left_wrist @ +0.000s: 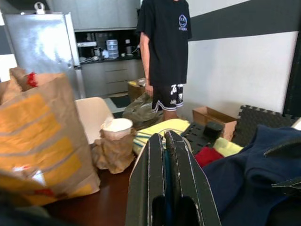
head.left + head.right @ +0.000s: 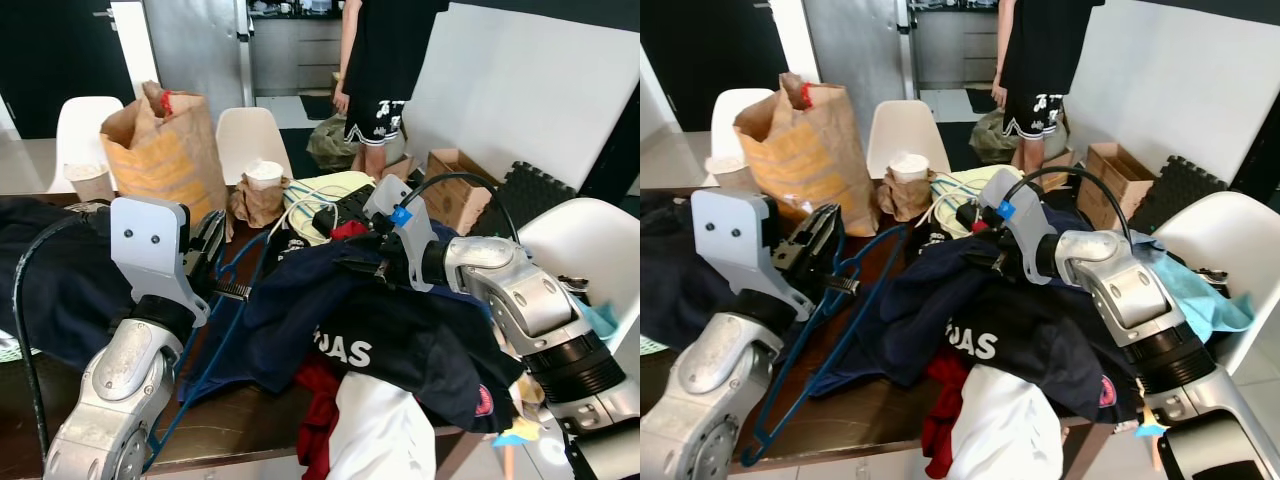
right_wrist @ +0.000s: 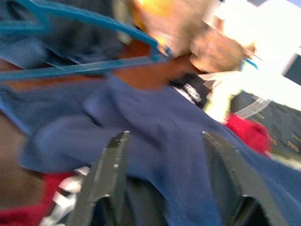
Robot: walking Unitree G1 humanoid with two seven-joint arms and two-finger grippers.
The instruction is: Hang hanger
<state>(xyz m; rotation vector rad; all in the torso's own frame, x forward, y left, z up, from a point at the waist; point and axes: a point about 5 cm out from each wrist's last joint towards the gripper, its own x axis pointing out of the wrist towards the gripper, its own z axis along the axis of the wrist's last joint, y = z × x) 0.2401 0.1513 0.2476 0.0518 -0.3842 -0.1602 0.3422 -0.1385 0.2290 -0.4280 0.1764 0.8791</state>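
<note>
A blue plastic hanger (image 2: 215, 345) lies slanted over the dark table (image 2: 240, 420), its hook end raised at my left gripper (image 2: 212, 248). That gripper's black fingers (image 1: 153, 169) are shut on a thin blue part of the hanger. A navy garment (image 2: 380, 320) with white lettering is heaped right of the hanger. My right gripper (image 3: 164, 136) is open just above the navy cloth, its fingers (image 3: 110, 165) spread wide with nothing between them. In the right wrist view the hanger (image 3: 94, 28) lies beyond the cloth.
A brown paper bag (image 2: 165, 150) and a paper cup (image 2: 263, 175) stand at the table's back. White chairs (image 2: 250, 135) ring the table. A person (image 2: 380, 60) stands behind, near a cardboard box (image 2: 455, 185). Red and white clothes (image 2: 370, 430) hang over the front edge.
</note>
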